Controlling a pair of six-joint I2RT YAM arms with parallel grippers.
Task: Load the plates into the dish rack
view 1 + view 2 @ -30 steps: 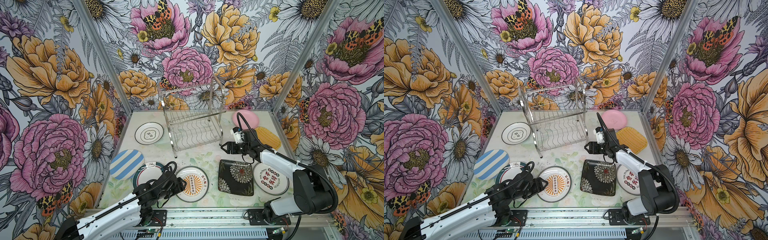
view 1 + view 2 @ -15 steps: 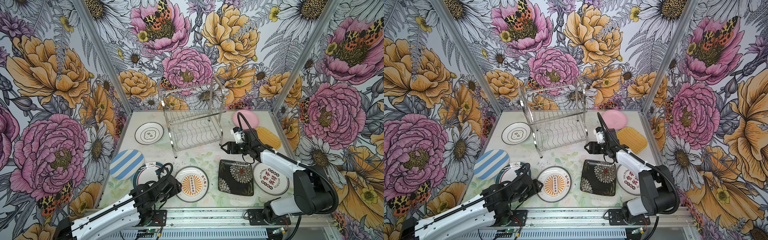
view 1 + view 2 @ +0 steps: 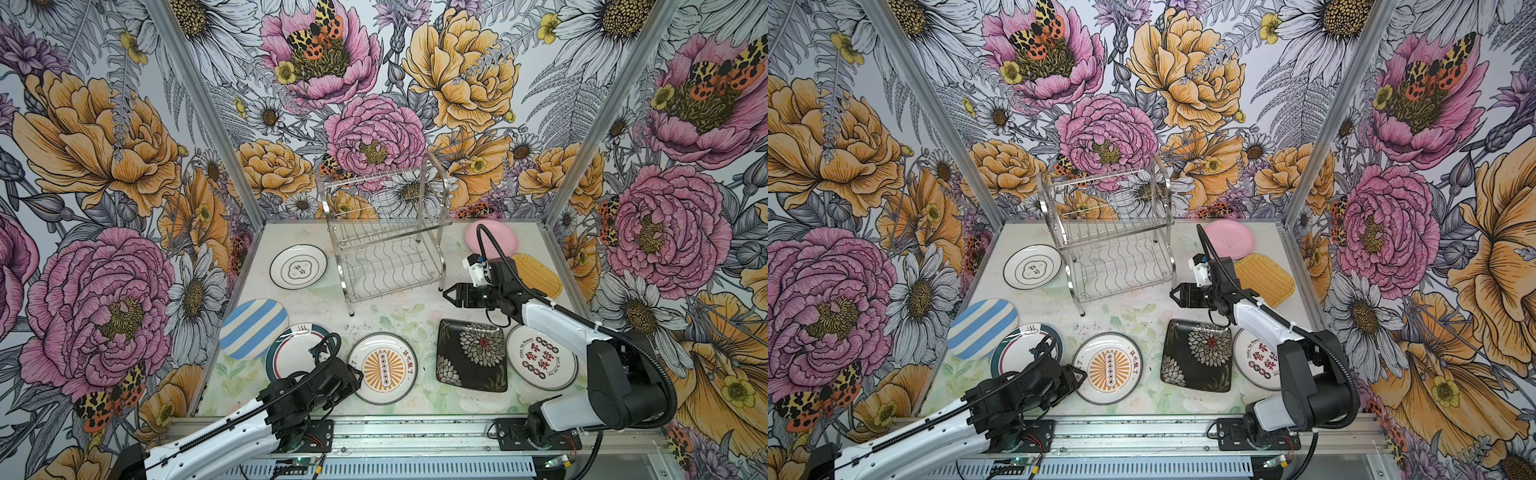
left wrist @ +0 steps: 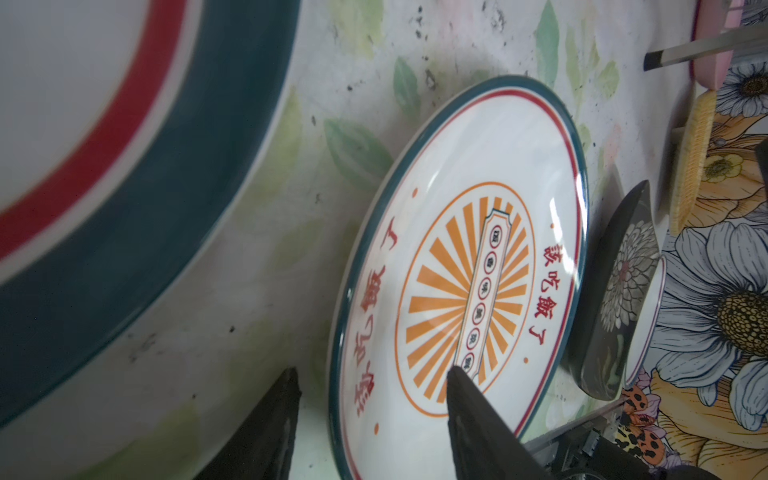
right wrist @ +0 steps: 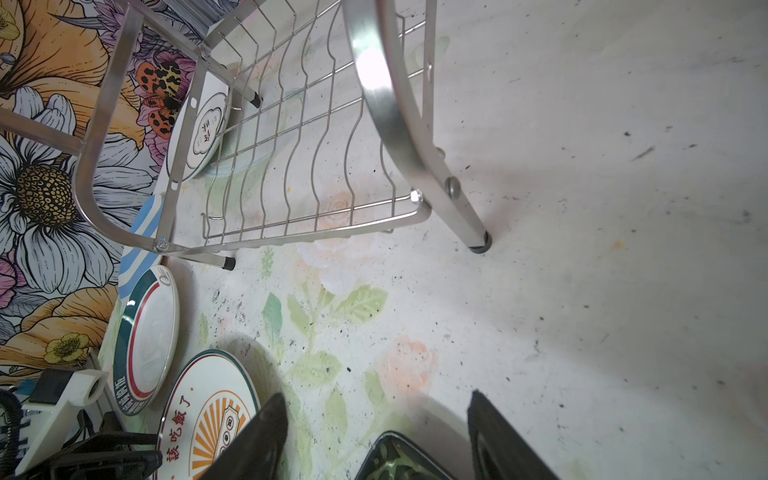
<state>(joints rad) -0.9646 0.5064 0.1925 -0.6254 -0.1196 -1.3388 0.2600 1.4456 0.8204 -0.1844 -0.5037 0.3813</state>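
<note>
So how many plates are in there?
8, all on the table, none in the rack: cloud-print plate left of it; striped, green-rimmed, sunburst, black square, red-lettered along the front; pink, yellow at back right. None seems hidden.

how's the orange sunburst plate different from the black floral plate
The orange sunburst plate is round, white with a teal rim; the black floral plate is square and dark. The left tool straddles the sunburst plate's edge; no tool holds the floral plate. Both lie flat on the table.
</note>
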